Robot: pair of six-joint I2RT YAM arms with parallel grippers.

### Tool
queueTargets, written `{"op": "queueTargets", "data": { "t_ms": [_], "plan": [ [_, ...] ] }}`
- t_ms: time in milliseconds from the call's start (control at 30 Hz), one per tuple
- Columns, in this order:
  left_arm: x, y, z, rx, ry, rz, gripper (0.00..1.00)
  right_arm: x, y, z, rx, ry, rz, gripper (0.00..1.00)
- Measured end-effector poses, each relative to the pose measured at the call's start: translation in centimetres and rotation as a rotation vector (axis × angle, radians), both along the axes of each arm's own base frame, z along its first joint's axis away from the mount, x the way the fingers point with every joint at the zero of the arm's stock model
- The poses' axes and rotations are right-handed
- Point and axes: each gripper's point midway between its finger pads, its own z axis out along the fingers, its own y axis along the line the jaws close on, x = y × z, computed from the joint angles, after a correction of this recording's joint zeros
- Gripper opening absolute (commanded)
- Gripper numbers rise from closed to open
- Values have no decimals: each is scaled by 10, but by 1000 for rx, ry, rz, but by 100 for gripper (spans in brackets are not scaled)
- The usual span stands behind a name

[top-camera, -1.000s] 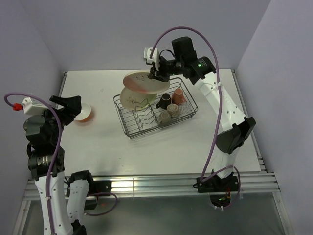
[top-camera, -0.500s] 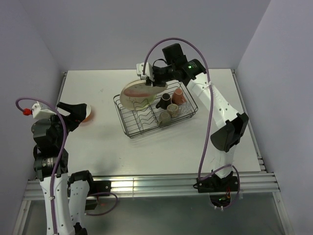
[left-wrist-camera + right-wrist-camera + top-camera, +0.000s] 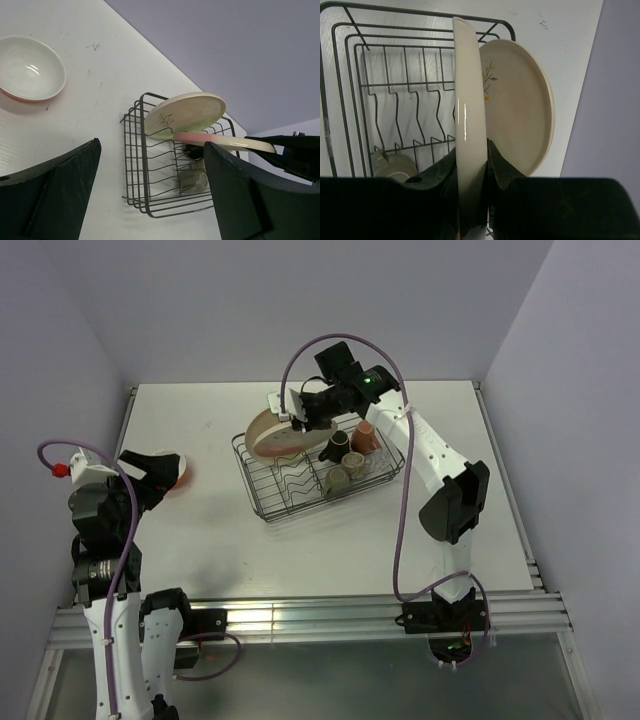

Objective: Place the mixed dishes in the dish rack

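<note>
Right gripper (image 3: 471,167), pinching the second plate (image 3: 468,90), has tipped it upright over the rack (image 3: 395,84), seemingly ready to slot; left gripper (image 3: 151,150) gapes idle.

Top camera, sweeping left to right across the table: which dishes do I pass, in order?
bowl → plate held on edge by the right gripper over the rack's left end → brown mug → pink mug. The other rack items overlap too much to order.
</note>
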Motion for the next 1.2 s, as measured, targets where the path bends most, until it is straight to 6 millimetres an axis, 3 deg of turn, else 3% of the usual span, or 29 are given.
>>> {"op": "queueTargets", "data": {
  "t_ms": [867, 1200],
  "plan": [
    [3, -1, -16, -16, 33, -6, 91, 9, 8, -30, -72, -63, 99, 0],
    [6, 0, -22, -18, 45, -7, 91, 17, 20, -75, -115, 3, 139, 0]
  ]
}}
